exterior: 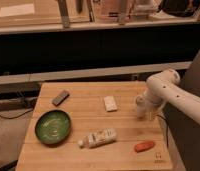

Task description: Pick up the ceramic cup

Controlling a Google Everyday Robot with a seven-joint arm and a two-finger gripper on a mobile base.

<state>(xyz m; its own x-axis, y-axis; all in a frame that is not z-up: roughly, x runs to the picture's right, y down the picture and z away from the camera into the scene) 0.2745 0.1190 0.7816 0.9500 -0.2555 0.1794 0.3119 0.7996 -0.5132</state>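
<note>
Tool (142, 112) well above right side of desk (78, 107), near ceramic cup (139, 103); open or closed: cannot tell.

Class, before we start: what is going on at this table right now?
A robot arm reaches in from the right; its gripper is in the air close to the small white ceramic cup near the wooden table's right edge. Whether it has hold of the cup cannot be told. The green bowl, white block and bottle lie apart from it.

The bottle (98, 138) has a label, but nothing on it can be read. The gripper (141, 110) hangs well above the right side of the table (83, 116).
</note>
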